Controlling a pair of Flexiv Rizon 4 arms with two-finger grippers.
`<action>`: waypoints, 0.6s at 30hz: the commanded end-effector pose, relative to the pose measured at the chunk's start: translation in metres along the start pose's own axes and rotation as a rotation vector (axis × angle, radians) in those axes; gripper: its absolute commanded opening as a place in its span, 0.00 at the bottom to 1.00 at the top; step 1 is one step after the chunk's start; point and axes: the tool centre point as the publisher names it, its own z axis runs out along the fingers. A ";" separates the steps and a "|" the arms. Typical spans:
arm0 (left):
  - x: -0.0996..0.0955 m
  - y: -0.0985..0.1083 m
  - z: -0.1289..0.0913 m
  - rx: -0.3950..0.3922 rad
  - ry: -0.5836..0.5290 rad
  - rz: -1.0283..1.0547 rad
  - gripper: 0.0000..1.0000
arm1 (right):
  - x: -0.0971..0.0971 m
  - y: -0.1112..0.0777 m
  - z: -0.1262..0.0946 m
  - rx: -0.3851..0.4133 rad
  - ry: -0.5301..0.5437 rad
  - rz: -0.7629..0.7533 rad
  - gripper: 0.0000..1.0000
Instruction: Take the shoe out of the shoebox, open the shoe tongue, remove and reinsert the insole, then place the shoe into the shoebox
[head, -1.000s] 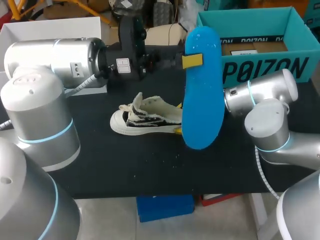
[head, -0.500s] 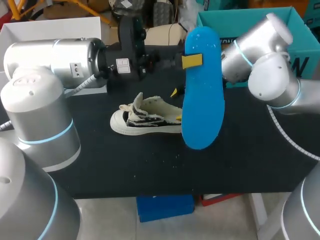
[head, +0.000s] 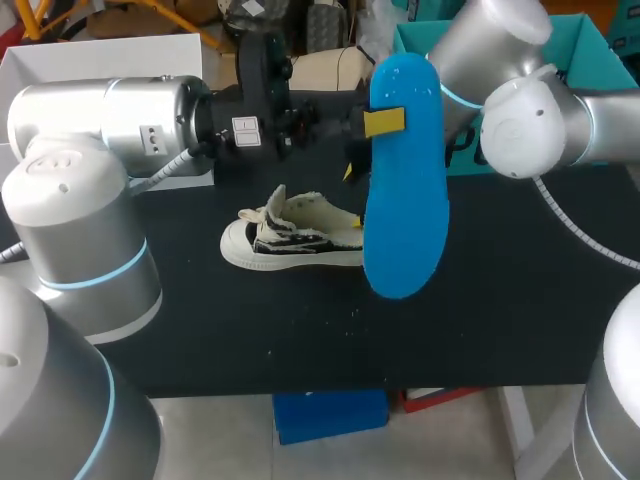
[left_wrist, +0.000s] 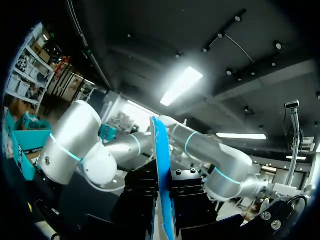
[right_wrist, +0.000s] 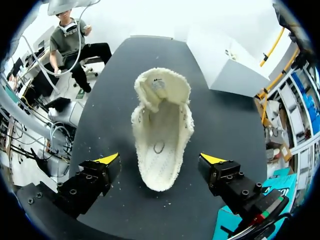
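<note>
My left gripper (head: 382, 122) holds a blue insole (head: 405, 190) upright above the table, shut on its upper end. In the left wrist view the insole (left_wrist: 160, 165) runs edge-on between the black fingers of that gripper (left_wrist: 161, 200). A white sneaker with black stripes (head: 295, 240) lies on the black table, toe to the left. My right gripper (right_wrist: 160, 160) hangs open over the heel end of the sneaker (right_wrist: 162, 130), looking into its fleece-lined, bare inside. In the head view the insole hides it except for two yellow fingertips (head: 348, 172).
The teal shoebox (head: 590, 55) stands open at the back right, partly behind my right arm (head: 520, 110). A white box (head: 100, 55) sits at the back left. The black table (head: 300, 340) has free room in front of the sneaker.
My right arm has risen from the table at the right of the sneaker, bringing its gripper almost straight up. The left arm and the insole have stayed still.
</note>
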 end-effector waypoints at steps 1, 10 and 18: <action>0.001 0.001 0.002 0.001 -0.005 0.000 0.00 | 0.001 0.003 -0.001 0.101 -0.001 0.002 1.00; 0.001 0.001 0.002 0.001 -0.005 0.000 0.00 | 0.000 -0.017 0.017 0.151 0.017 0.020 1.00; 0.001 0.001 0.002 0.001 -0.005 0.000 0.00 | 0.005 -0.049 0.039 0.254 0.023 0.090 1.00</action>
